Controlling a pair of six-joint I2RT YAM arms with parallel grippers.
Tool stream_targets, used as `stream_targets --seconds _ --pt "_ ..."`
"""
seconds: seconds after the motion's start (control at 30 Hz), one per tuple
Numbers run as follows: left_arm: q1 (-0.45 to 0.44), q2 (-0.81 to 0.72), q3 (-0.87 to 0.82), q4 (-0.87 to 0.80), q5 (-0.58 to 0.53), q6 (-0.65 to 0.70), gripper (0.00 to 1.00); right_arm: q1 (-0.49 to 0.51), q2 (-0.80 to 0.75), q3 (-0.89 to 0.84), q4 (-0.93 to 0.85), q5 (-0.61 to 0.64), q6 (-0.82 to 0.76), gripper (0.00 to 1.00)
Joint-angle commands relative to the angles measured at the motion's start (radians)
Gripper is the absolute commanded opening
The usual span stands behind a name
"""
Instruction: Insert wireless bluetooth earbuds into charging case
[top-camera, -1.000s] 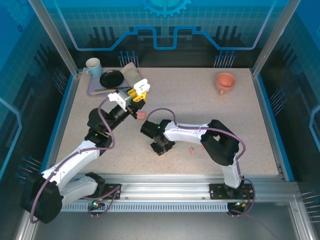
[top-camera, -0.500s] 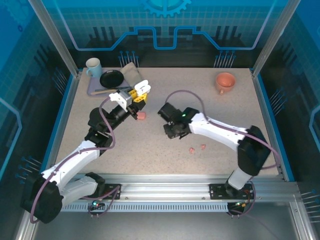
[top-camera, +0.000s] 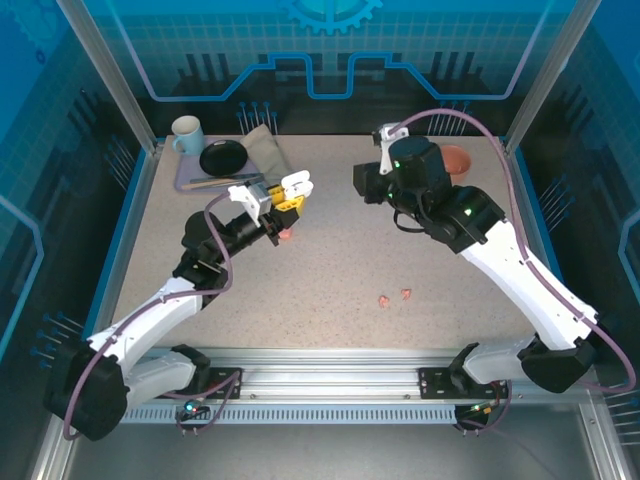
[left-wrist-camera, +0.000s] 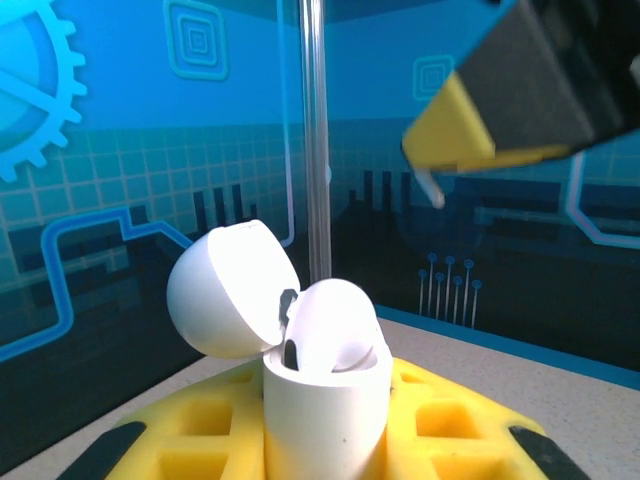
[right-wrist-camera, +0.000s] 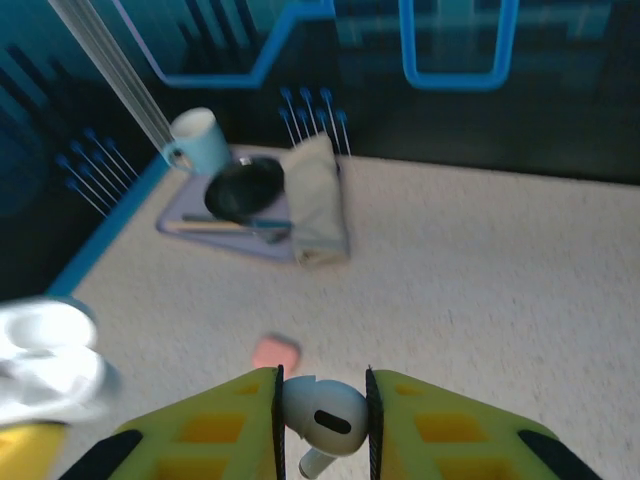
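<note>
Pinched by its bulb between right gripper (right-wrist-camera: 320, 405) jaws: white earbud (right-wrist-camera: 325, 418), likely featherlight and slick. Clamped tight in left gripper (left-wrist-camera: 325, 445), nine o'clock: open charging case (left-wrist-camera: 325, 390).

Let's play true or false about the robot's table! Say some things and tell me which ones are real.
1. The left pincer holds a white case with its lid open. True.
2. The right pincer is empty. False: it grips a white earbud.
3. Two pink earbuds lie on the table. True.
4. The black pan sits at the table's middle. False: it is near the far left corner.
</note>
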Motion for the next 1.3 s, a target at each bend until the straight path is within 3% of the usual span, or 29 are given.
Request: stream_targets --seconds 0.0,0.4,1.27 --pt "-0.003 0.024 0.049 0.069 0.034 -0.044 0.0 0.013 0.043 0.06 0.084 -0.043 -0.074 0.26" --pt "-0.02 0.086 0.083 0.103 0.011 -0.085 0.0 0.111 0.144 0.126 0.18 -0.042 -0.113 0.27" --pt "-0.02 0.085 0.104 0.094 -0.002 -0.074 0.0 0.127 0.182 0.084 0.163 -0.054 -0.109 0.26"
